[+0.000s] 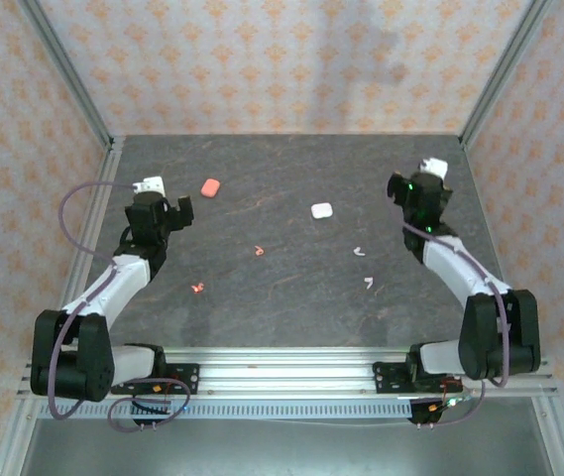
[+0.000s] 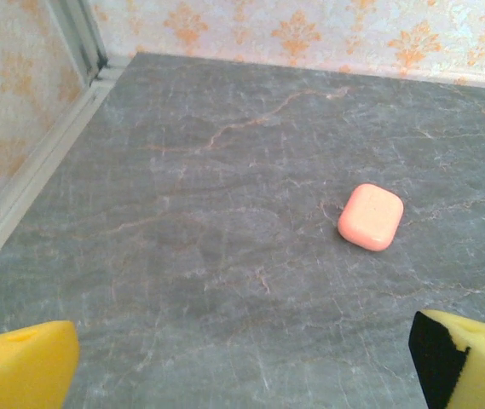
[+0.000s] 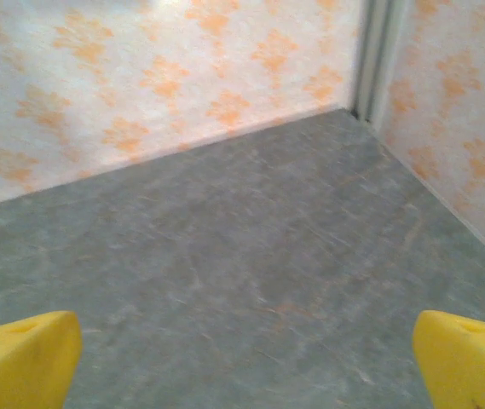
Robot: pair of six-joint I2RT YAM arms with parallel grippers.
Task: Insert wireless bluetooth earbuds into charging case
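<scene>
One tool, the left tool (image 1: 182,210), hovers wide open and empty at nine o'clock of the tabletop (image 1: 282,164). The closed coral case (image 1: 211,186) lies between its one and two o'clock. Two coral earbuds (image 1: 259,251) lie loose at five and six o'clock from that case. Further right lies the white case (image 1: 321,210), with two white earbuds (image 1: 359,251) near its five o'clock. The right tool (image 1: 400,186), at its two o'clock, is also wide open and empty.
</scene>
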